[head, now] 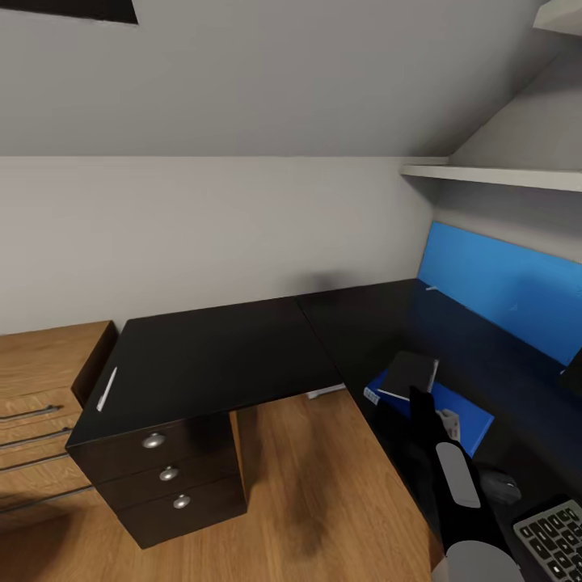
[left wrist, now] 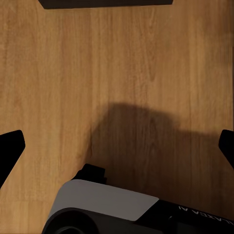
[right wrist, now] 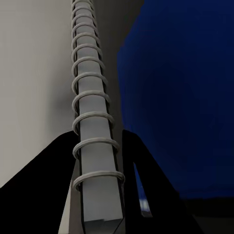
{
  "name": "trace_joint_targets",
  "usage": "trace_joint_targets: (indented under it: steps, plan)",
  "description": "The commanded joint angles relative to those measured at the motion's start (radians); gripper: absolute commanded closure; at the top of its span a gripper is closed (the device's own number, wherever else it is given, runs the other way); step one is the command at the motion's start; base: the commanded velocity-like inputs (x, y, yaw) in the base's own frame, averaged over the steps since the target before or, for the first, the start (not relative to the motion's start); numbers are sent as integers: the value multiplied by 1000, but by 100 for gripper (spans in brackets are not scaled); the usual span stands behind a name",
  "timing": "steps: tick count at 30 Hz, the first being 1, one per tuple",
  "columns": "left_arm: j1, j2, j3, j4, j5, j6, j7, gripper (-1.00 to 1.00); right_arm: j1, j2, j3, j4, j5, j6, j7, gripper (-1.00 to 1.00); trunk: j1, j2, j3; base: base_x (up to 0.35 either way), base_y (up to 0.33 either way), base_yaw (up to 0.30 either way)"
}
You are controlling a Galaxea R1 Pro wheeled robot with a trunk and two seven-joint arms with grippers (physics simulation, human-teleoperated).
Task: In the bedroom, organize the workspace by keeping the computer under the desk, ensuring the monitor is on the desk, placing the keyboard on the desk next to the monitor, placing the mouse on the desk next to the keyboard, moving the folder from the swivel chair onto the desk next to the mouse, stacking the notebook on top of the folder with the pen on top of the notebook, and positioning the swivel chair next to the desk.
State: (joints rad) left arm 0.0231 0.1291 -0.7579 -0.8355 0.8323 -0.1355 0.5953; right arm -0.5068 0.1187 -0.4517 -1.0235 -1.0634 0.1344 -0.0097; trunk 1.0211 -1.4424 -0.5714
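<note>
My right gripper (right wrist: pixel 100 214) is clamped on the notebook's (head: pixel 410 374) spiral edge, spine running straight away from the fingers. The notebook hangs over the folder (head: pixel 473 422) at 12 o'clock from the wrist; its long axis needs levelling. My left gripper (left wrist: pixel 117 146) is spread over the floor (left wrist: pixel 117 68), holding nothing. The pen (head: pixel 107 389) lies far off at 9 o'clock.
</note>
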Motion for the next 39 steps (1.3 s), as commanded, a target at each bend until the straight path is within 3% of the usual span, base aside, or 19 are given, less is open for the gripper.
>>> trace_joint_targets:
  steps: [1,17,39]
  plan:
    - [0,1,-5,-2,11,-7,5,-100,-1,1,-4,-2,-8,7,-1,100,0,-1,-1,0,0,-217]
    - [0,1,-3,-2,11,-7,3,-100,-1,1,-4,-3,-7,6,-1,100,0,-1,-1,0,0,-234]
    - [-1,1,-3,-2,11,-7,3,-100,-1,3,-3,0,-10,8,1,100,0,-1,-1,-39,75,-14]
